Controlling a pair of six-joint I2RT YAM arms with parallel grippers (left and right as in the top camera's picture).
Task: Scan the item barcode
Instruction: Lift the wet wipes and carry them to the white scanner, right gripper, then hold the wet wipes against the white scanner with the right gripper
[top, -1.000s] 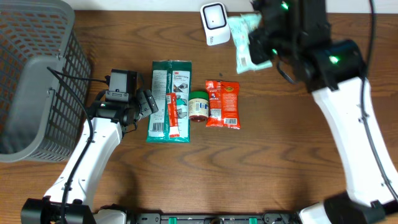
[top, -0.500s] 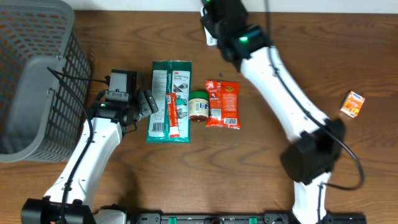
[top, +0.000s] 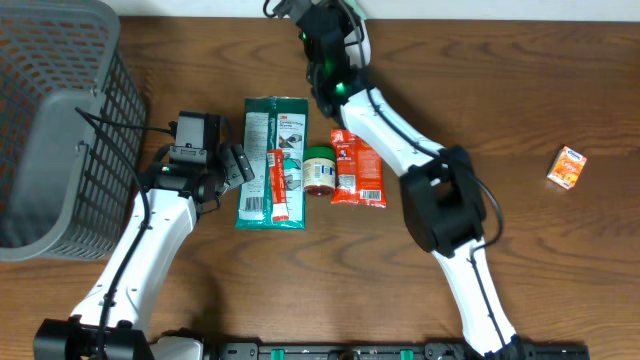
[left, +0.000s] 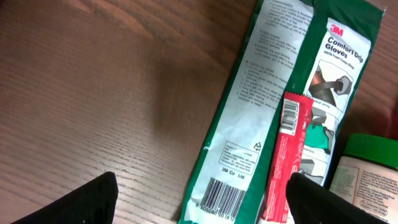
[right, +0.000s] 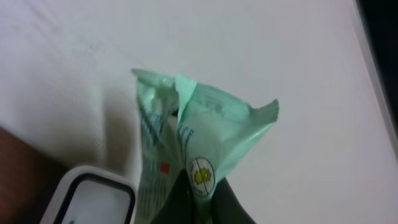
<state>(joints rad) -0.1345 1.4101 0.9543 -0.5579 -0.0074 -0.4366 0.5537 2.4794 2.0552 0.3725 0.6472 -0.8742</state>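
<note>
pouch (right: 200, 127): mint green | glove pack (top: 262, 150): green-white | packets (top: 358, 170): red-orange | basket (top: 45, 150): grey mesh | table (top: 540, 270): brown woodgrain

Loads of open brown wooden tabletop (top: 520, 90) between the red foil snack packets (top: 358, 168) and the small orange cardboard box (top: 567, 166). Tight in the middle though: green plastic glove pack with thin red stick packet (top: 278, 185) on it and small green-lidded jar (top: 320, 170) packed side by side. Grey plastic mesh basket (top: 60, 120) walling off the left, white right arm (top: 390, 125) stretched across the back centre.

Basket (top: 92, 150) left — glove pack (top: 258, 150) beside jar (top: 320, 170).
</note>
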